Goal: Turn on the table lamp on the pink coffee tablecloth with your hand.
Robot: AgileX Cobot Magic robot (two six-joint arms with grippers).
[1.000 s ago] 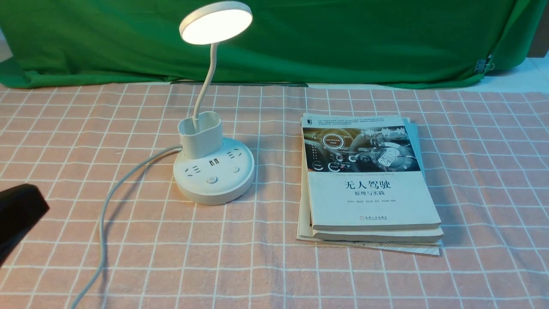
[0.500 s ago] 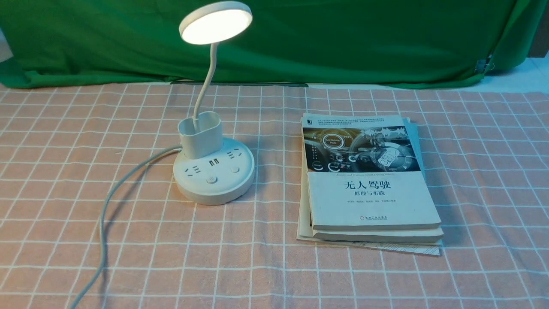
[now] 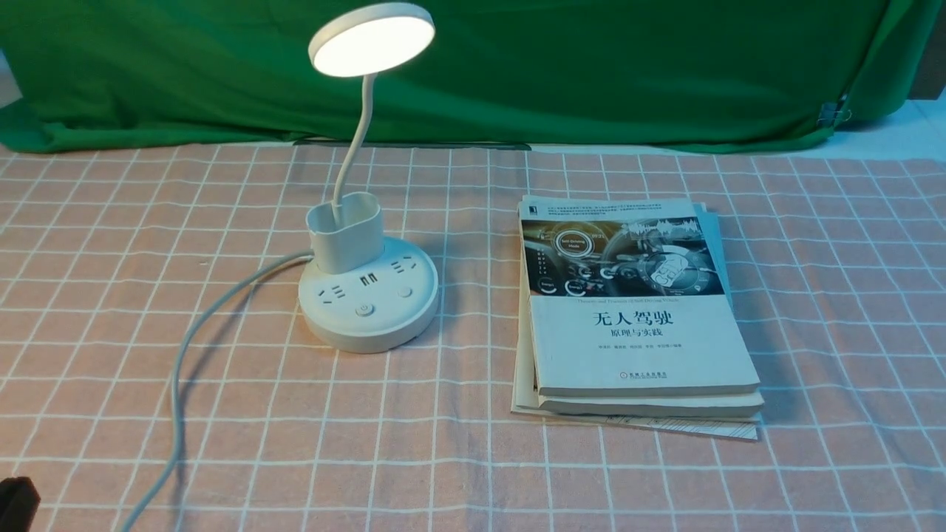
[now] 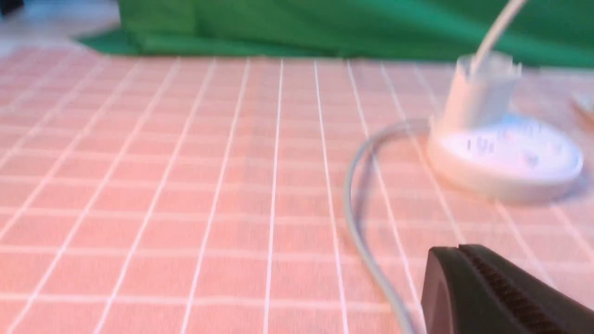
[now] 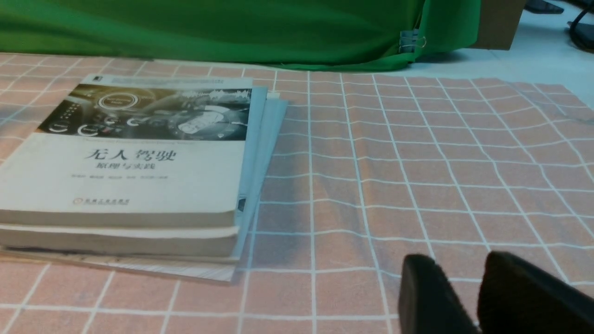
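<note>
our left hand [image 3: 15, 501] has pulled back from the lit table lamp [image 3: 367, 292]; task looks done. left jaws look closed, right slightly apart.

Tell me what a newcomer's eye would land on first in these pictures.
First, the lit disc head of the table lamp, glowing against the green backdrop at the left-centre of the pink coffee tablecloth. Next, the stack of books lying to the lamp's right.

Blurred table lamp [image 4: 503, 155] on pink coffee tablecloth [image 4: 185, 176], end effector [image 4: 492, 290] near cord [image 4: 359, 218]
</note>
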